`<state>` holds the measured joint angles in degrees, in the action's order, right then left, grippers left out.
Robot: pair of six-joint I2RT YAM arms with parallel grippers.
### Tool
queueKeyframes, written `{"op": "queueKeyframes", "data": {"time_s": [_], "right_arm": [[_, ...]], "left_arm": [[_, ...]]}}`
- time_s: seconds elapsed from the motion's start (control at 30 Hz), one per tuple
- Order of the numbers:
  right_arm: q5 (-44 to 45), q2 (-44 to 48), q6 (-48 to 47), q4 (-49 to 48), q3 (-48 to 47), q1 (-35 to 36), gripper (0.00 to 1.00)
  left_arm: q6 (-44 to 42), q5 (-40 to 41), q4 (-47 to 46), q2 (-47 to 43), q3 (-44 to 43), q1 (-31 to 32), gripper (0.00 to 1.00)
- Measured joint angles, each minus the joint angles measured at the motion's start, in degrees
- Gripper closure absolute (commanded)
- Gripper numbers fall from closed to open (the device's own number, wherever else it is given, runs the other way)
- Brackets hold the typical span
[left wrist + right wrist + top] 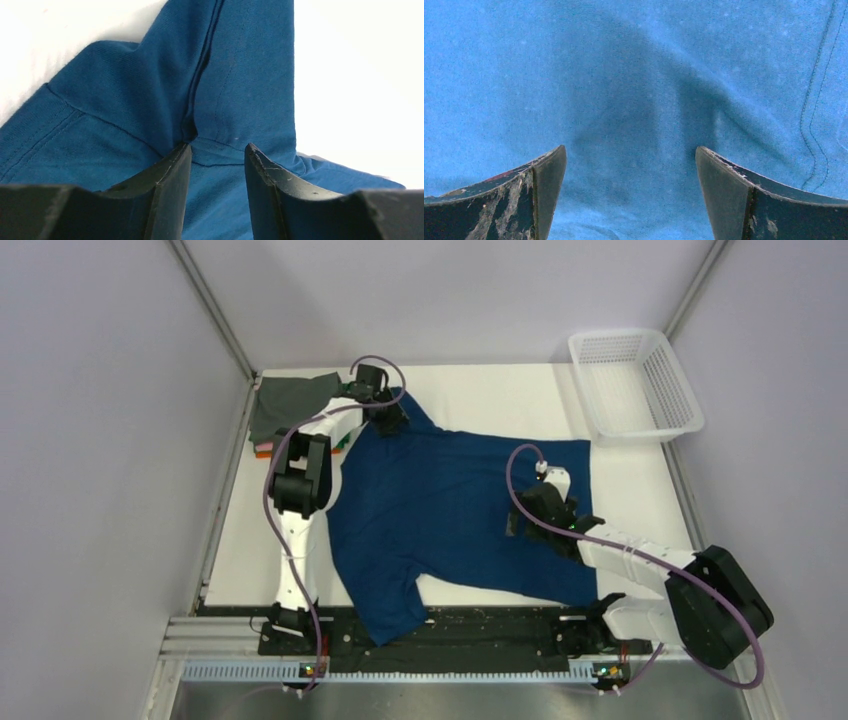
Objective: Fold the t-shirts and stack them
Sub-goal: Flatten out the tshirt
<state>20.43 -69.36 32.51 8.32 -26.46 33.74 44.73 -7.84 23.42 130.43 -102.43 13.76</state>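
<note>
The navy blue t-shirt (450, 510) lies spread flat on the white table, with its print hidden. One sleeve reaches the near edge. My left gripper (392, 423) is at the far sleeve near the armpit seam. In the left wrist view its fingers stand narrowly apart (217, 146), pressed onto the blue cloth (235, 75), with sleeve cloth lying in the gap. My right gripper (520, 523) is over the shirt's body towards the hem. It is wide open (630, 148) just above smooth cloth (624, 75). A folded grey shirt (285, 405) tops a stack at the back left, with an orange edge (262, 449) showing beneath.
A white mesh basket (615, 335) stands at the back right corner. Grey walls close in the table on the left, back and right. Bare white table (500, 395) shows between the shirt and the back wall. The black rail (480, 625) runs along the near edge.
</note>
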Motion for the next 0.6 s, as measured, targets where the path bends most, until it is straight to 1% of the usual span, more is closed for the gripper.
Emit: {"op": "queueKeyframes", "data": {"time_s": [0.17, 0.5, 0.6], "right_arm": [[0.35, -0.52, 0.0, -0.17, -0.28, 0.0, 0.01], [0.59, -0.68, -0.02, -0.26, -0.33, 0.0, 0.01], [0.59, -0.7, -0.02, -0.26, -0.33, 0.0, 0.01]], "left_arm": [[1.01, -1.86, -0.76, 3.21, -4.39, 0.09, 0.56], [1.68, -2.14, -0.94, 4.33, -7.41, 0.11, 0.57], [1.62, -1.31, -1.01, 4.33, -8.07, 0.11, 0.6]]}}
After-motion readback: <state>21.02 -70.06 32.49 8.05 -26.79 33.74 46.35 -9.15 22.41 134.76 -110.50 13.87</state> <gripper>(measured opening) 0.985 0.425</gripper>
